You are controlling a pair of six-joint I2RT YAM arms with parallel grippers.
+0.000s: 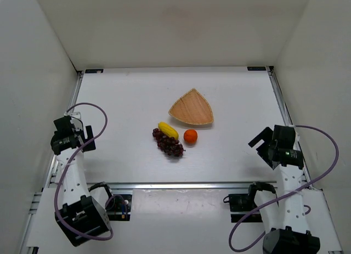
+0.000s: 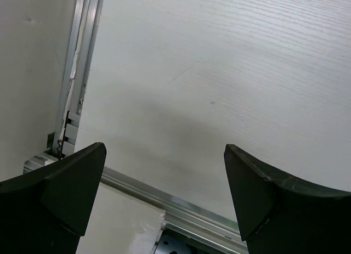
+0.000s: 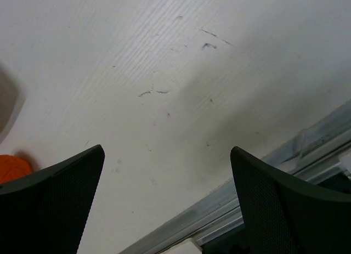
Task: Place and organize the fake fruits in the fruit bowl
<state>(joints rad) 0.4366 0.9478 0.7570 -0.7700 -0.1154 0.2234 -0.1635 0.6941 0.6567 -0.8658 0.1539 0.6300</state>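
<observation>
Overhead, white walls (image 1: 34,67) enclose a white, rail-edged table (image 1: 126,100) bearing the fruit bowl (image 1: 192,109).

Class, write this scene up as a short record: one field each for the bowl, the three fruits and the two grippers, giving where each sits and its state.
fruit bowl: empty, mid-way across the table, beyond the fruits
banana: on the table, outside the bowl
orange: right of the banana, outside the bowl
grape bunch: nearest the arms, close against the banana
left gripper: open, empty, near the table's left edge
right gripper: open, empty, right of the fruits
</observation>
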